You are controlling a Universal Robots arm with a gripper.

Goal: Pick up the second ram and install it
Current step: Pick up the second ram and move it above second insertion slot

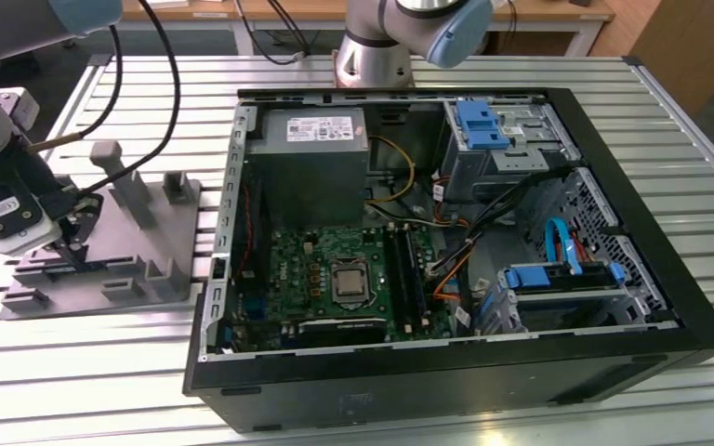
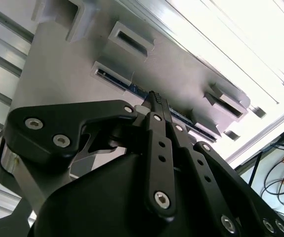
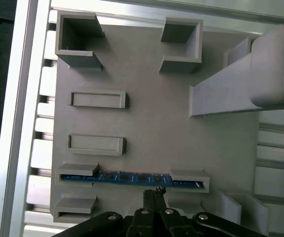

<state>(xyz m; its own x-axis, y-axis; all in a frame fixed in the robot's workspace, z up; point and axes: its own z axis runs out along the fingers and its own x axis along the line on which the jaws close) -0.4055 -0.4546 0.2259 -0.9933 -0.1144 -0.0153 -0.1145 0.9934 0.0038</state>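
At the exterior view's left edge, about mid-height, the gripper [image 1: 72,243] hung low over a grey moulded block [image 1: 146,242]. The block lay on a table of metal slats [image 1: 109,372]. A tall angled post [image 1: 122,181] rose from the block just to the exterior view's right of the arm's wrist.

In the first wrist view the memory stick [image 3: 132,177] stood on its long edge in the block [image 3: 151,123]. It was seated in a pair of raised slots, one at each end, and its blue board showed along the span between them. The other slots nearby held nothing. The gripper [image 3: 154,191] sat just beside the middle of the stick. Its two dark fingertips [image 3: 150,193] were drawn tight together with no gap between them and nothing caught there. The tips did not straddle the stick.

The second wrist view showed the same. The gripper [image 2: 154,98] tapered to a single narrow point in front of the stick [image 2: 133,89], whose blue edge ran out to either side behind it.

The open computer case [image 1: 456,390] took up the centre and right of the exterior view. Its green board [image 1: 320,269] lay flat inside, well apart from the gripper and the stick.
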